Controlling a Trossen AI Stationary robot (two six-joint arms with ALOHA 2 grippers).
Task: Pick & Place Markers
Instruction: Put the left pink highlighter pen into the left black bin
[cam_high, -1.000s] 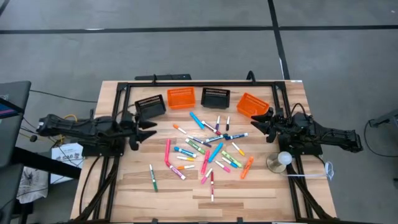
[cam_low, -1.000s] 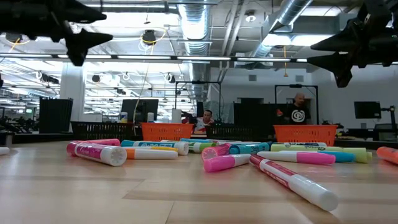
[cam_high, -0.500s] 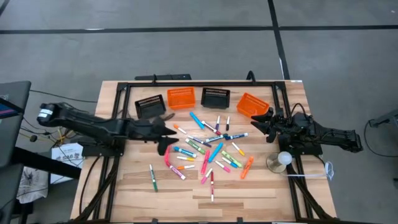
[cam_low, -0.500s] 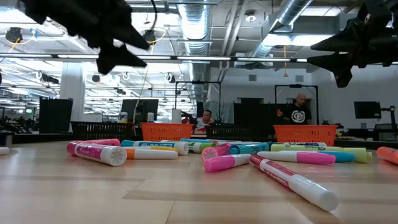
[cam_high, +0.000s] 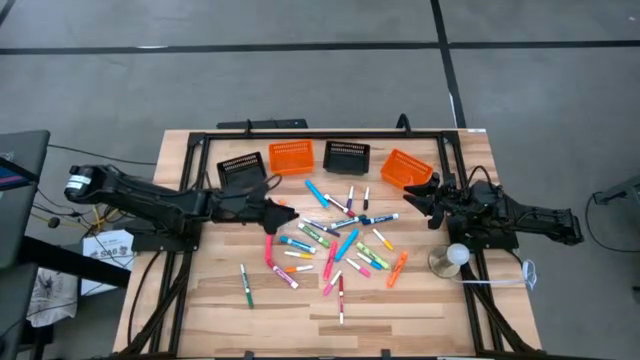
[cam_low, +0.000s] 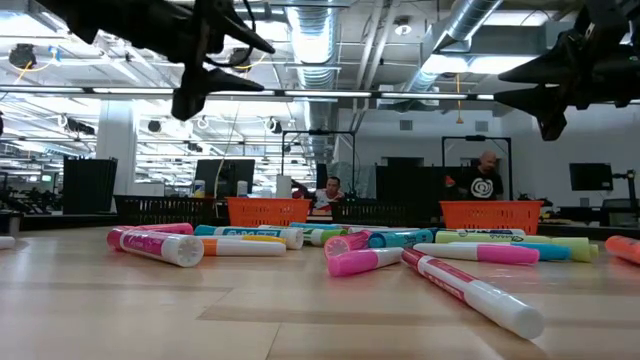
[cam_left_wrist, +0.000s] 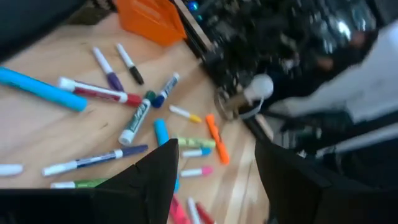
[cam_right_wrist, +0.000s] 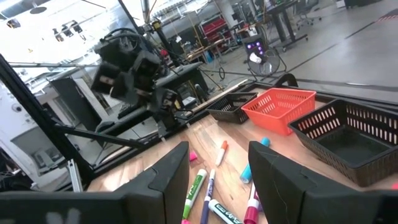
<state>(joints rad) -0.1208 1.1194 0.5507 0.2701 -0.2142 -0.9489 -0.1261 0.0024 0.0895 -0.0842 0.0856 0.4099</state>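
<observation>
On the table, markers (cam_high: 335, 240) are lying scattered, axes pointing every way — left gripper (cam_high: 283, 212) is hovering above them, half open, holding nothing.

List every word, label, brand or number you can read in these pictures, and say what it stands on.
None can be read.
Markers: dark print along the white barrels, too blurred to read.
Person's dark shirt in the room behind: a round white emblem, too small to read.
Baskets: no lettering shows.
</observation>
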